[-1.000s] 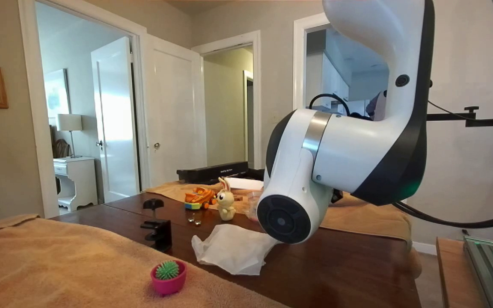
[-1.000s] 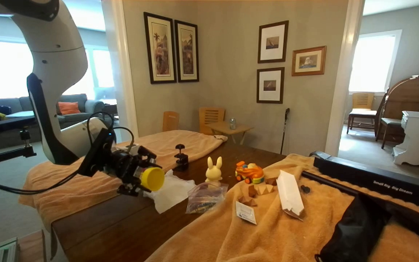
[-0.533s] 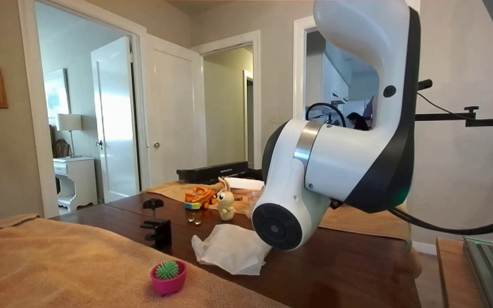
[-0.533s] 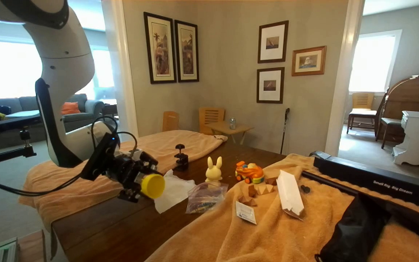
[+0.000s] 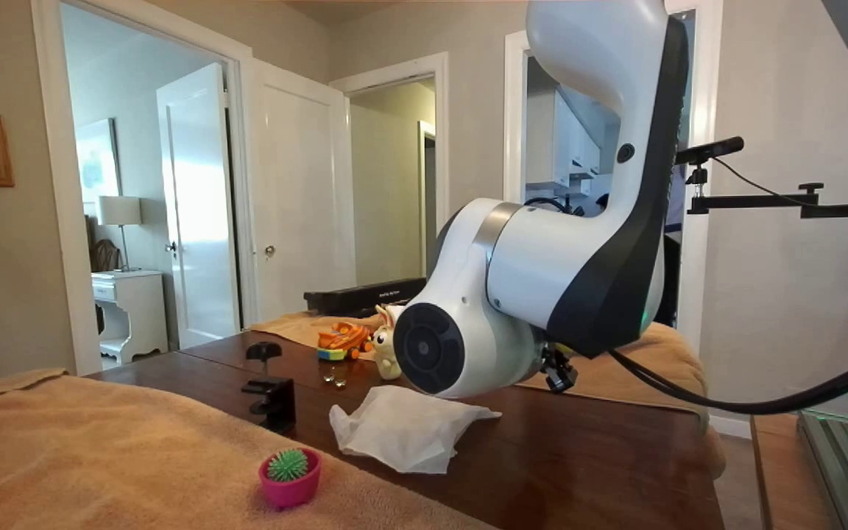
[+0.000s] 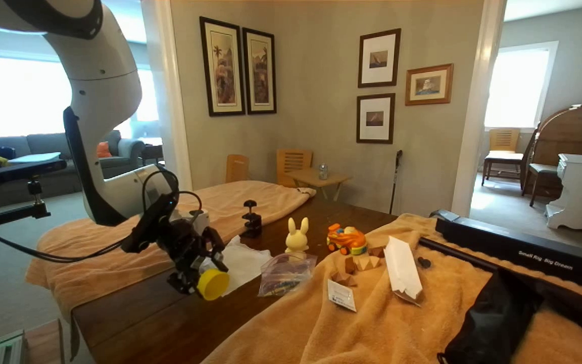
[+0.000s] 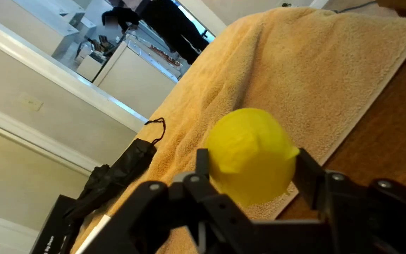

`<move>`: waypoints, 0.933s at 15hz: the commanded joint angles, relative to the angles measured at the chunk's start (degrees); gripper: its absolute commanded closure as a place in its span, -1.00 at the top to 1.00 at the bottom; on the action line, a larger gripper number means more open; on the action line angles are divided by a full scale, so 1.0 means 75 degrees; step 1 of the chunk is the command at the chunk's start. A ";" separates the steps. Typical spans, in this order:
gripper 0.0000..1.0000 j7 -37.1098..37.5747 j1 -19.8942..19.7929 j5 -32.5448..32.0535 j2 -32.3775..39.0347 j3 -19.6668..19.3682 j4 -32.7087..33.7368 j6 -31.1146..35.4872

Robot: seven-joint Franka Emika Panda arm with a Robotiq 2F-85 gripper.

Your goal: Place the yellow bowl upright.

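We identify the yellow bowl (image 7: pixel 252 155) by its bright colour and its rounded, dome-like body, which shows a faint crease and a small point at 3 o'clock in the wrist view. In an exterior view, it presents a round face (image 6: pixel 213 284), tilted and turned toward 4 o'clock; we cannot tell whether this face is mouth or base.

We locate the bowl between the two fingers (image 7: pixel 202 162) of the gripper (image 7: pixel 254 164), which bear on it at 9 and 3 o'clock in the wrist view; the end effector is grasping the bowl. In an exterior view, the bowl sits at 5 o'clock from the gripper body, over the table (image 6: pixel 134 313).

In that view, we see the arm (image 6: pixel 104 91) reach in from 11 o'clock, run down to a sharp bend, then extend toward 2 o'clock. From its end, the gripper slants down toward 5 o'clock.
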 commanded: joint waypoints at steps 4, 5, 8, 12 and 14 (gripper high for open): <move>-0.30 -0.0253 -0.0045 0.0535 0.0071 -0.0048 0.0103 0.0361; -0.30 -0.0285 -0.0062 0.0642 0.0048 -0.0047 0.0085 0.0477; -0.30 -0.0451 -0.0222 0.1161 -0.0033 -0.0027 -0.0009 0.1330; -0.30 -0.0435 -0.0200 0.1599 -0.0069 -0.0165 -0.0104 0.2035; -0.30 -0.0450 -0.0160 0.1699 -0.0083 -0.0231 -0.0096 0.2161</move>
